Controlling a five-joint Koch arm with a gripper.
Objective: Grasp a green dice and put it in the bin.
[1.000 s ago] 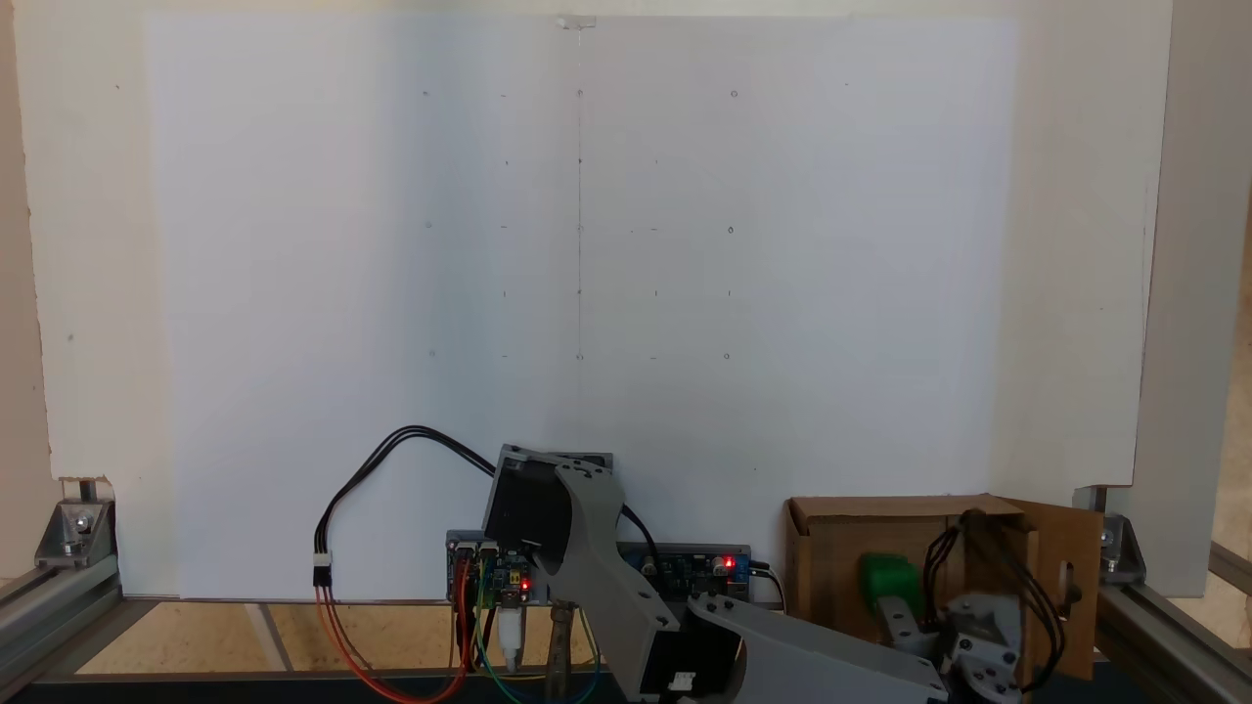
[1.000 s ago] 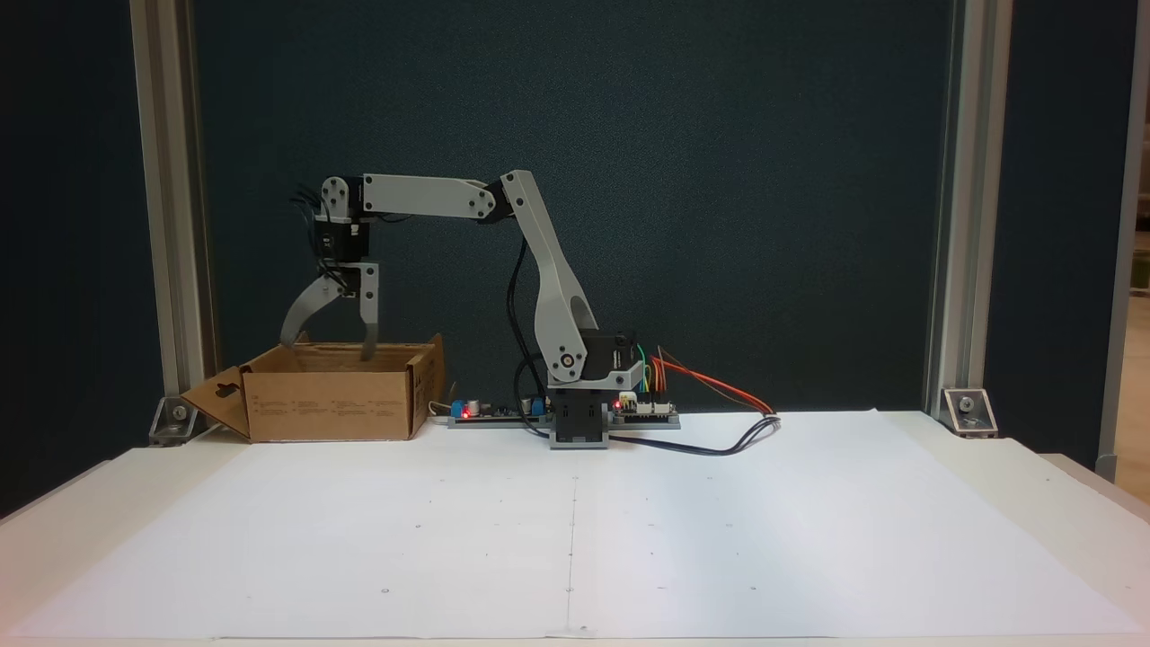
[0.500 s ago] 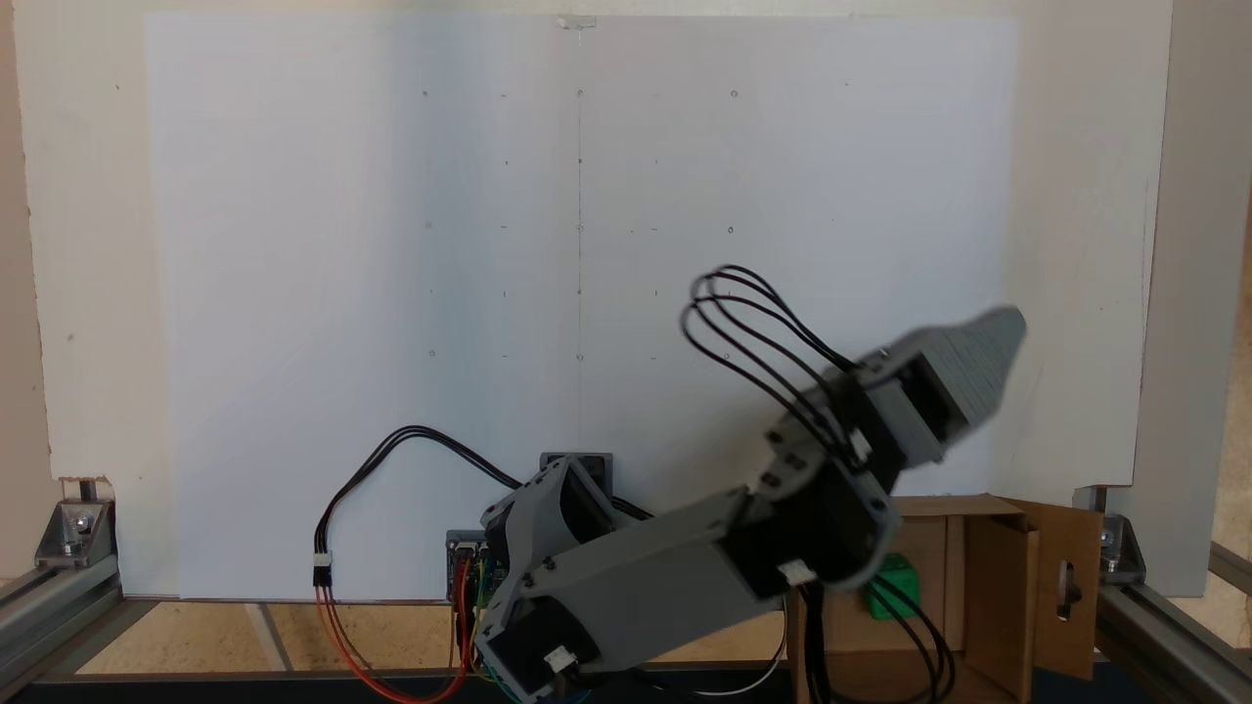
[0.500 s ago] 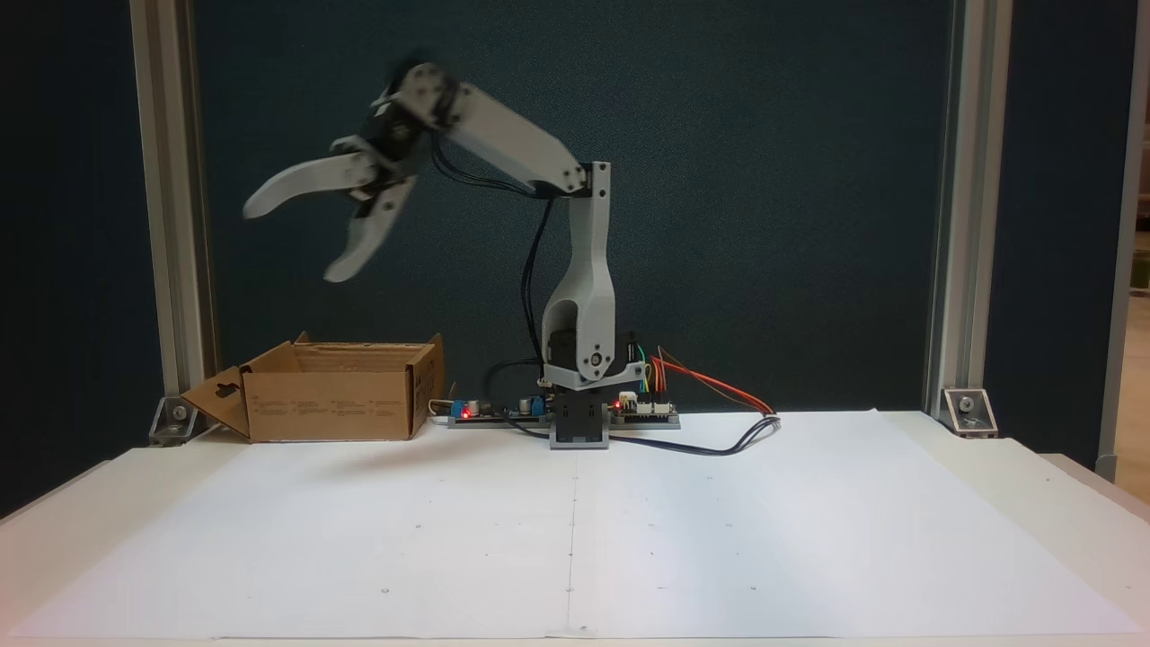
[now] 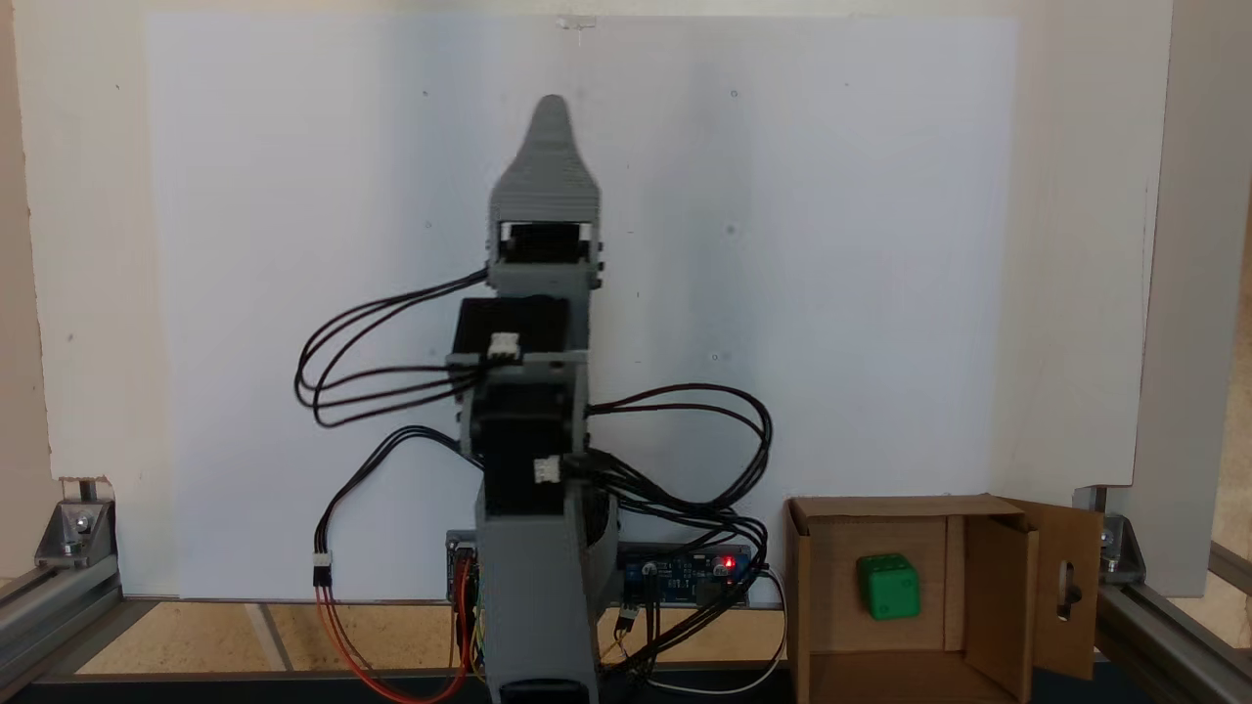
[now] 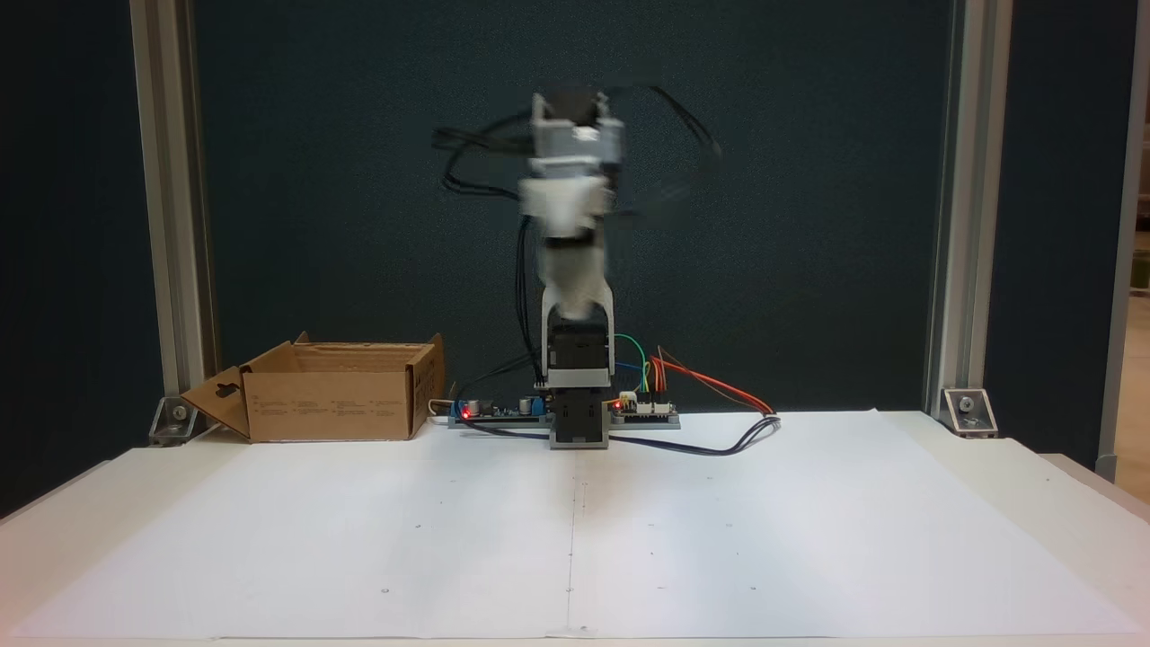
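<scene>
The small bright green plastic dice (image 5: 888, 587) lies inside the brown corrugated cardboard bin (image 5: 822, 626). The grey hand (image 5: 551, 122) points away over the table (image 6: 809, 539); its opening cannot be told.

Arm (image 5: 533, 577): reaching out over the table, blurred in a fixed view (image 6: 575, 261).
Claw (image 5: 551, 122): raised, pointing forward; one tip visible, jaw state indeterminate.
</scene>
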